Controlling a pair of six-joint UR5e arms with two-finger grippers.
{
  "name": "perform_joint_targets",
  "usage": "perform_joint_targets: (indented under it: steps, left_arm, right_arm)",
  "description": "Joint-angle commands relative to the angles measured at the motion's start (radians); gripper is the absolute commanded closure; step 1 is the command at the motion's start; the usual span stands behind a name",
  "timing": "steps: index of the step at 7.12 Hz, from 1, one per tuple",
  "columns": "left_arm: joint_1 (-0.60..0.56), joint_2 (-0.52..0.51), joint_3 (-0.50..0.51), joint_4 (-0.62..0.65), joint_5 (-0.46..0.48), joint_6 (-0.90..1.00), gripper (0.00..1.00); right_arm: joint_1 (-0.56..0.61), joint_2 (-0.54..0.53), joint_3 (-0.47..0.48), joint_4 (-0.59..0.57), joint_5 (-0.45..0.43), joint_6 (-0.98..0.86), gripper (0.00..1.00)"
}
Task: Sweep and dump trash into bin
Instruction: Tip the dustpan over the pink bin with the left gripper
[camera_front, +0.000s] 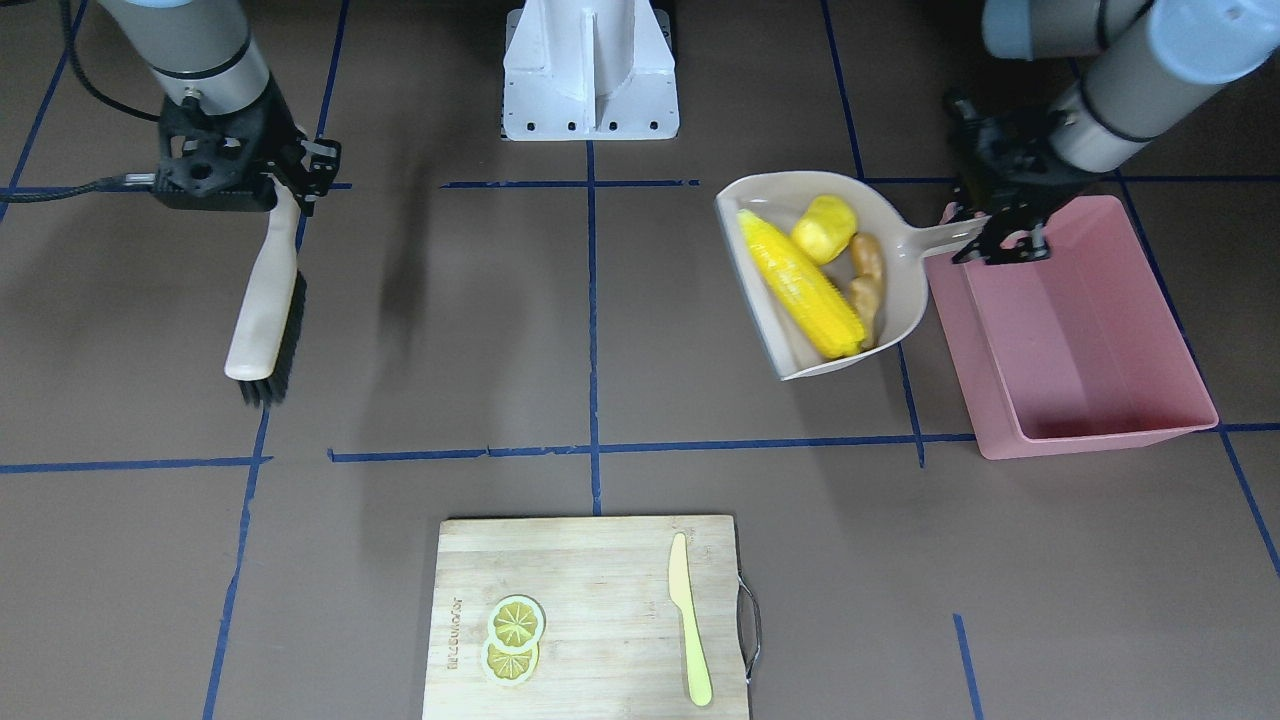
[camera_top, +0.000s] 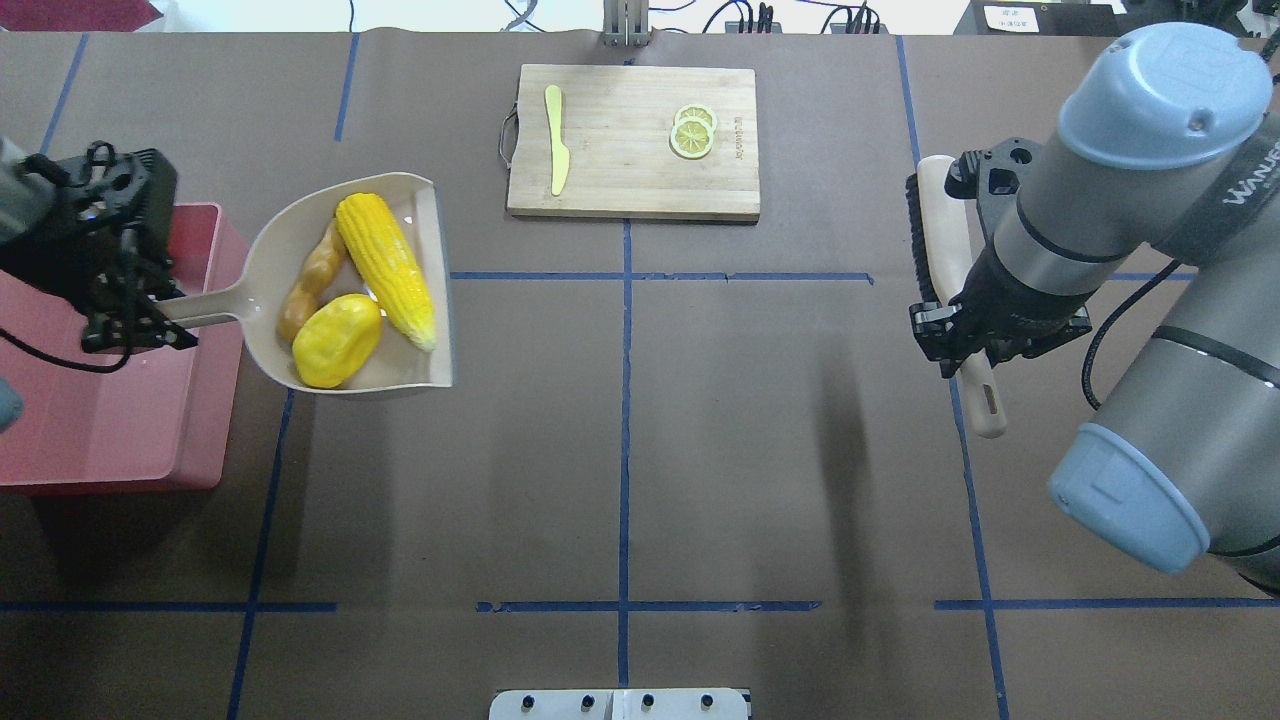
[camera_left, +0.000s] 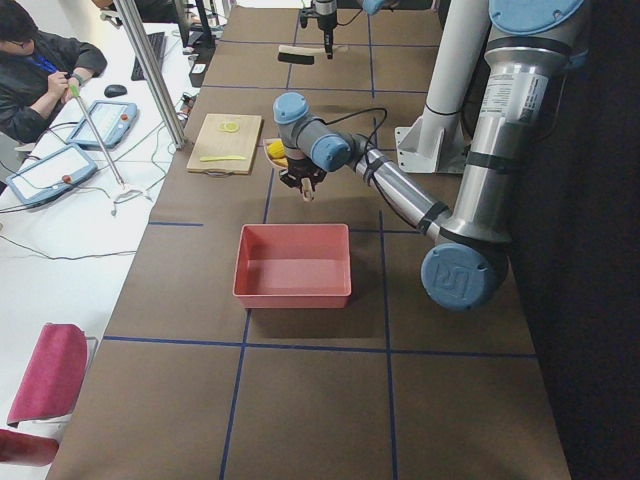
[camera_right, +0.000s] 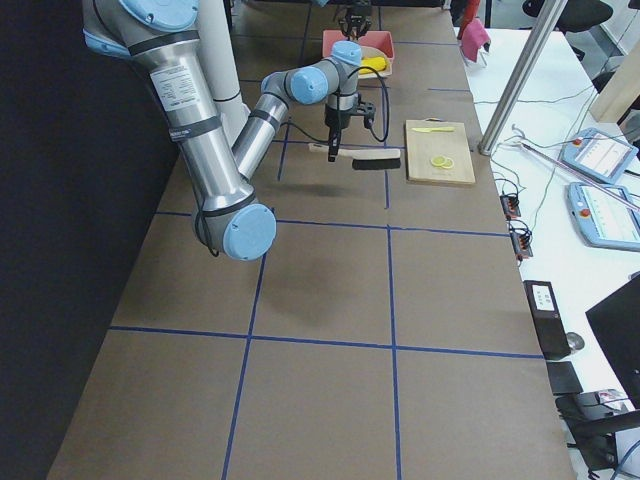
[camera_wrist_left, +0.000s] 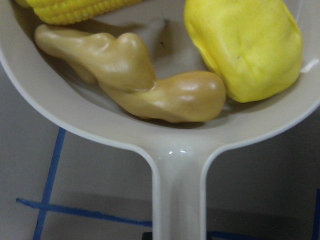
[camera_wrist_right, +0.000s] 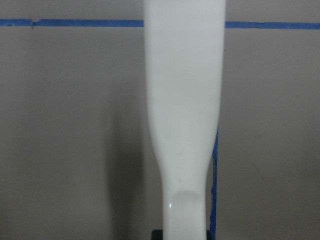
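Note:
The beige dustpan (camera_front: 905, 290) (camera_top: 280, 240) holds the yellow corn cob (camera_front: 800, 285) (camera_top: 385, 265), the yellow potato-like lump (camera_front: 825, 228) (camera_top: 337, 340) and the tan ginger root (camera_front: 866, 285) (camera_top: 310, 280). My left gripper (camera_front: 1000, 240) (camera_top: 130, 310) is shut on the dustpan's handle (camera_wrist_left: 177, 200) and holds the pan off the table, beside the pink bin (camera_front: 1090, 330) (camera_top: 100, 430). The gripper is over the bin's near wall. The bin looks empty. My right gripper (camera_front: 290, 185) (camera_top: 965, 340) is shut on the handle of a brush (camera_front: 265, 320) (camera_top: 940, 220) (camera_wrist_right: 182, 100), far from the dustpan.
A wooden cutting board (camera_front: 580, 580) (camera_top: 620, 150) lies at the table's far side with a pale yellow knife (camera_front: 690, 620) and lemon slices (camera_front: 513, 640) on it. The robot's white base (camera_front: 590, 70) stands between the arms. Blue tape lines cross the brown table.

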Motion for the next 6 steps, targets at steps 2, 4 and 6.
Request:
perform_joint_targets:
  steps: [2, 4, 6]
  left_arm:
    - [-0.235, 0.213, -0.021, 0.000, -0.099, 0.220, 0.99]
    - [-0.372, 0.305, -0.019, 0.003, -0.098, 0.243, 0.99]
    - [-0.489, 0.380, 0.014, 0.003, -0.087, 0.245, 0.99]
  right_arm:
    - [0.033, -0.082, 0.028, 0.008, 0.009, -0.065, 1.00]
    - [0.034, -0.085, 0.028, 0.006, 0.011, -0.064, 1.00]
    - [0.034, -0.084, 0.028, 0.008, 0.014, -0.058, 1.00]
